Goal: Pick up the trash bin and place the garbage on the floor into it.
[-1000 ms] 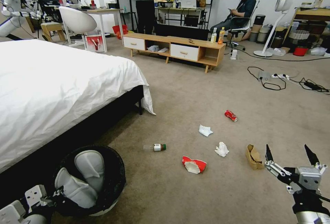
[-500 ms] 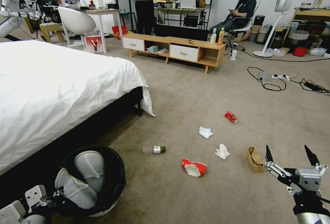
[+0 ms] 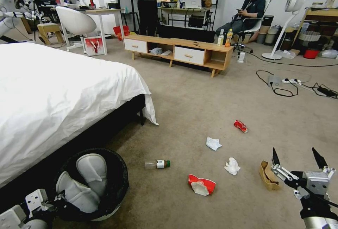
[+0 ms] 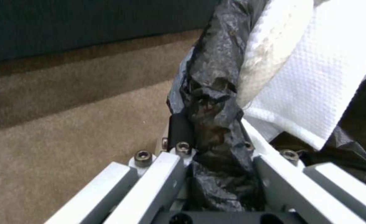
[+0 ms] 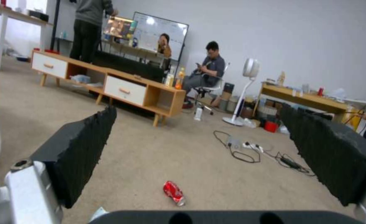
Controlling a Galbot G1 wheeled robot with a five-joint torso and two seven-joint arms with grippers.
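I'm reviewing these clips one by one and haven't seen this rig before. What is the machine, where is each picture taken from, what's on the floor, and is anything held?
It is a wheeled robot with two arms. The head view looks down from its head; the other two come from cameras on its wrists. The left gripper is clamped on the black-lined rim of the trash bin beside the bed. The right gripper hangs open and empty. On the carpet lie a crushed can, two tissues, a small bottle, a paper cup and a brown paper bag.
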